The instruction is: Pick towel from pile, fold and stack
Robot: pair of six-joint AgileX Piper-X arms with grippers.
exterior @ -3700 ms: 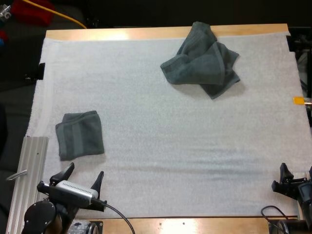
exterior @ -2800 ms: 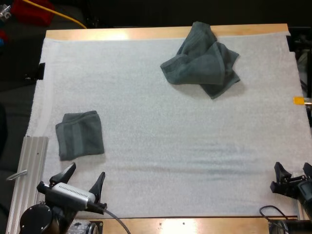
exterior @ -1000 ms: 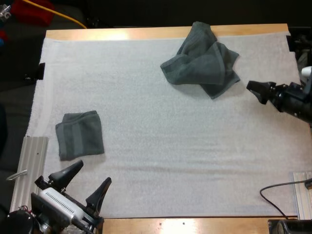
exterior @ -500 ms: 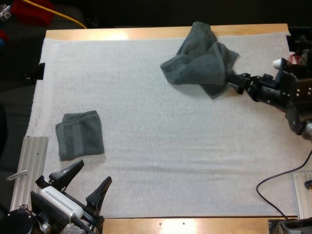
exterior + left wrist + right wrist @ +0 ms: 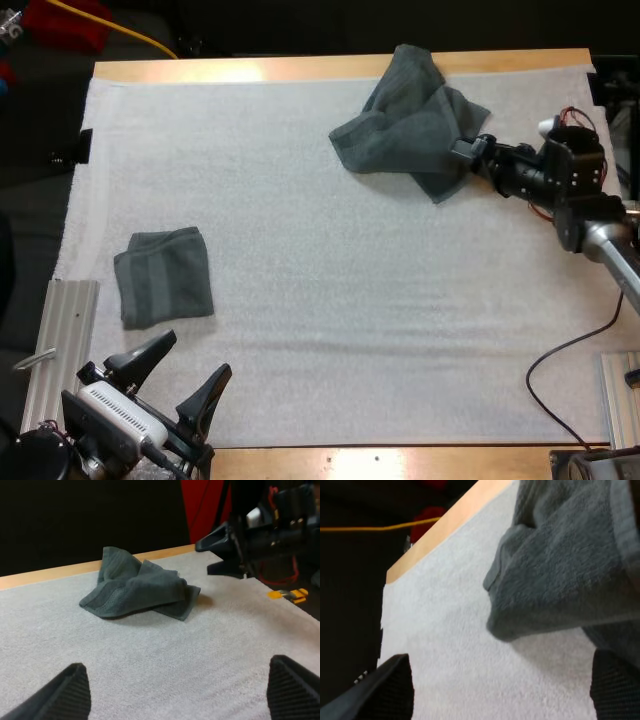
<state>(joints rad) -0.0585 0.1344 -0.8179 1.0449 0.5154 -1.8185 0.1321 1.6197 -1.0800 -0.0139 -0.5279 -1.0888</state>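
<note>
- The crumpled towel (image 5: 415,125) lies in a loose heap on the far right part of the white mat (image 5: 350,300). One peak of it reaches up to the wooden table (image 5: 300,68) strip along the far edge.
- In the left wrist view the same crumpled towel (image 5: 137,590) sits well ahead on the mat, bunched in overlapping folds, with the table's far edge just behind it.
- The right gripper (image 5: 462,150) is at the heap's right-hand edge, pointing into it from the right side of the mat. From above I cannot tell whether it touches the cloth.
- In the right wrist view the right gripper (image 5: 500,685) has its two black fingers (image 5: 390,690) standing wide apart. The crumpled towel (image 5: 560,565) is close ahead of them and nothing is clamped.
- From the left wrist camera, the right gripper (image 5: 216,555) shows just beside the heap's right corner.
- The folded towel (image 5: 163,276) rests flat on the near left part of the mat, well apart from the heap.
- The left gripper (image 5: 193,355) is at the mat's near left corner, near the folded towel but clear of it.
- Its jaws are spread; in its own view the left gripper (image 5: 176,680) holds nothing, with bare mat between the fingers.
</note>
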